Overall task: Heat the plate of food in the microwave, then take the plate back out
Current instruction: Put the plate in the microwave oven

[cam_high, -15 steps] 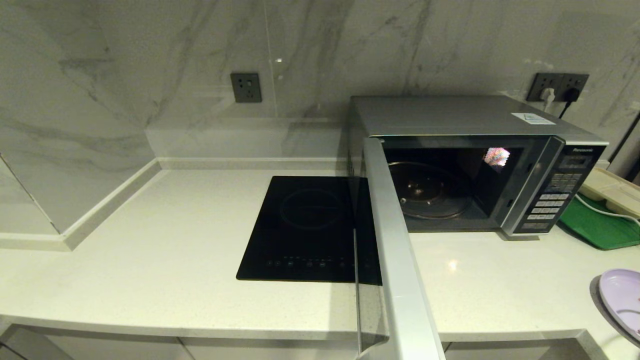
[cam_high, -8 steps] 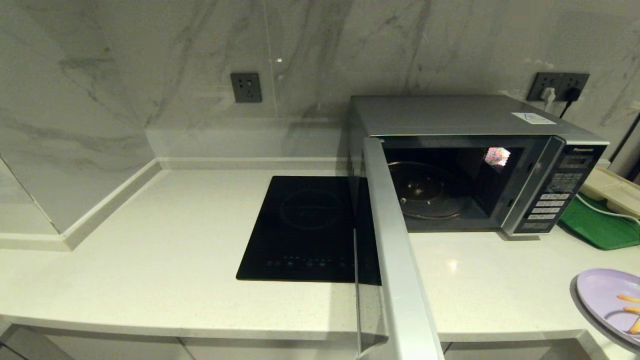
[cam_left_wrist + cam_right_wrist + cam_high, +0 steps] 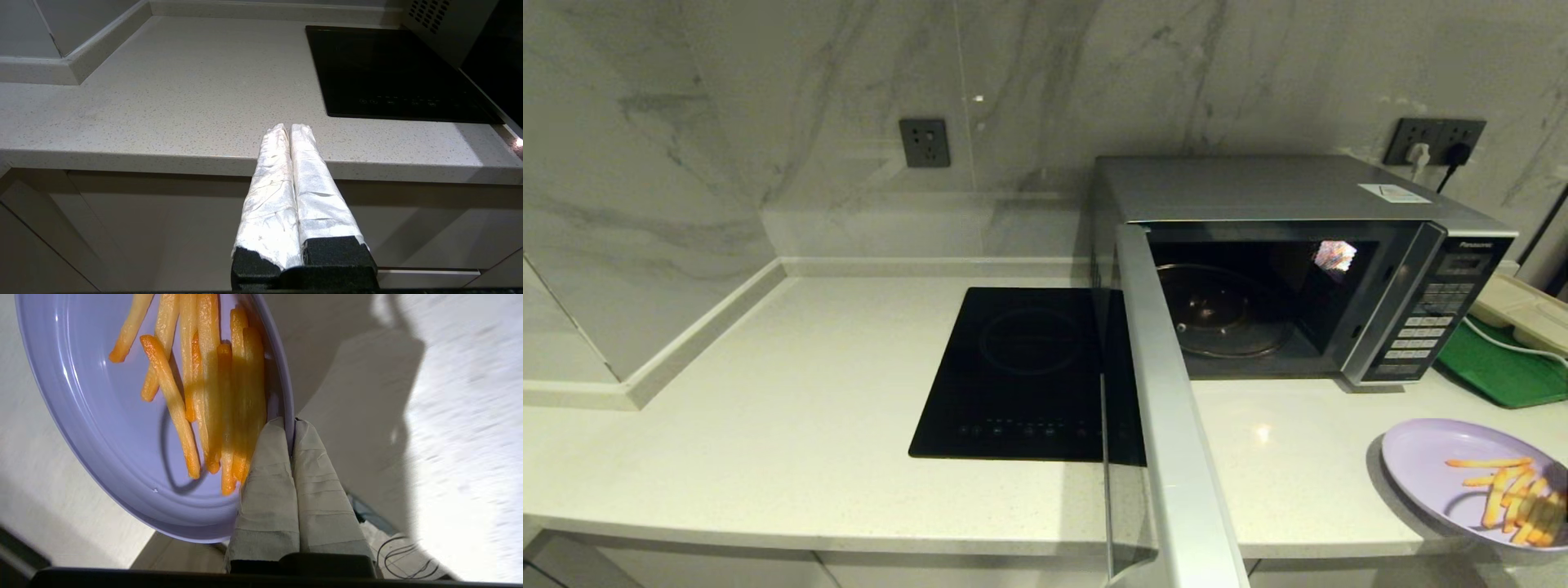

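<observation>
The lilac plate of food (image 3: pixel 1437 461), with orange-yellow fries heaped at one side, hangs over the counter's front right edge. My right gripper (image 3: pixel 291 424) is shut on the plate (image 3: pixel 102 428) rim, the thin edge pinched between its taped fingers; in the head view it sits at the frame's right edge. The silver microwave (image 3: pixel 1282 192) stands at the back right, its door (image 3: pixel 1168 425) swung wide open toward me, the glass turntable (image 3: pixel 1225 314) inside bare. My left gripper (image 3: pixel 289 127) is shut on nothing, parked above counter height before the counter's front edge.
A flat black induction hob (image 3: pixel 1021 376) lies left of the open door. A green tray (image 3: pixel 1499 367) with a white power strip (image 3: pixel 1523 310) sits right of the microwave. Marble wall and a raised ledge (image 3: pixel 654 359) bound the counter's back and left.
The plate has come in from the right edge of the head view toward the microwave, carried by my right gripper; more of it and its fries now show. The left arm has not moved.
</observation>
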Robot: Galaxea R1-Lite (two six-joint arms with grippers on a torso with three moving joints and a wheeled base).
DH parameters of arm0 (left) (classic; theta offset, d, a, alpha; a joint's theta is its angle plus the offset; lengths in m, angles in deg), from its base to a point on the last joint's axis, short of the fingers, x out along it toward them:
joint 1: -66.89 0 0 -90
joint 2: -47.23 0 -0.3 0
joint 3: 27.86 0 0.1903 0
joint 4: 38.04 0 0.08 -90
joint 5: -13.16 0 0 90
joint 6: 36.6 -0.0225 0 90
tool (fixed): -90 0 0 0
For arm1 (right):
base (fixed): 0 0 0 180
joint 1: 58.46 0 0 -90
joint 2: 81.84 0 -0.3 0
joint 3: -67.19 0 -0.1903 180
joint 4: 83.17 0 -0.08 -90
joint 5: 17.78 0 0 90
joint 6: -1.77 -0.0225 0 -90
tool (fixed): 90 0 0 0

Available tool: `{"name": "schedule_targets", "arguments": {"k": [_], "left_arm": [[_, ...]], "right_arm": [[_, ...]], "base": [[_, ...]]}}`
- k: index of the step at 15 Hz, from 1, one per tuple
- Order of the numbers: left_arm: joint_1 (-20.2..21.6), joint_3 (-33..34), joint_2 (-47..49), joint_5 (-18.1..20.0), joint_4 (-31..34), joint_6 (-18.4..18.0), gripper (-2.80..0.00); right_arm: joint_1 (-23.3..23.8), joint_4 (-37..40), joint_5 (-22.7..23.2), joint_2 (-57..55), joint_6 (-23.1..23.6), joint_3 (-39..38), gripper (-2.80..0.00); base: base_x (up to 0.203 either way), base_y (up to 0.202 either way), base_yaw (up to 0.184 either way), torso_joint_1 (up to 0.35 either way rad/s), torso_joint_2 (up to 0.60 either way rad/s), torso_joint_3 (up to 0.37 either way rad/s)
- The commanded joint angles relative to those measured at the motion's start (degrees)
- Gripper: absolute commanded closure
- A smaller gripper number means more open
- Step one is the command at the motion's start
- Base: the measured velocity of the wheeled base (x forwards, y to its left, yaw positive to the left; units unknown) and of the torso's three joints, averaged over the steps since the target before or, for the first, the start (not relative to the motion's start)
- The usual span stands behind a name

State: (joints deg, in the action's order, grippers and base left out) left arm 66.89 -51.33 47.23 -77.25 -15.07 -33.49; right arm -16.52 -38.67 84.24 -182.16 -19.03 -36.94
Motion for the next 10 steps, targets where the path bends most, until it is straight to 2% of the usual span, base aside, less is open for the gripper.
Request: {"name": "schedule_targets", "arguments": {"k": [1, 5, 7, 10], "left_arm": [[0.0, 0.0, 0.0, 0.0, 0.0, 0.1, 0.00], [0.0, 0.0, 0.0, 0.0, 0.0, 0.1, 0.00], [0.0, 0.0, 0.0, 0.0, 0.0, 0.1, 0.00], [0.0, 0.0, 0.0, 0.0, 0.0, 0.1, 0.00]], "right_arm": [[-6.6, 0.6, 1.4, 4.4, -2.0, -1.1, 0.00], [-19.8, 1.5, 3.0, 8.0, -7.2, -1.0, 0.00], [-26.6, 1.6, 2.7, 8.5, -12.5, 1.2, 0.00], [-31.9, 1.7, -0.8, 4.6, -21.1, 6.9, 0.00]], "base": [[0.000, 0.000, 0.000, 0.000, 0.00, 0.000], [0.000, 0.000, 0.000, 0.000, 0.00, 0.000], [0.000, 0.000, 0.000, 0.000, 0.00, 0.000], [0.000, 0.000, 0.000, 0.000, 0.00, 0.000]]}}
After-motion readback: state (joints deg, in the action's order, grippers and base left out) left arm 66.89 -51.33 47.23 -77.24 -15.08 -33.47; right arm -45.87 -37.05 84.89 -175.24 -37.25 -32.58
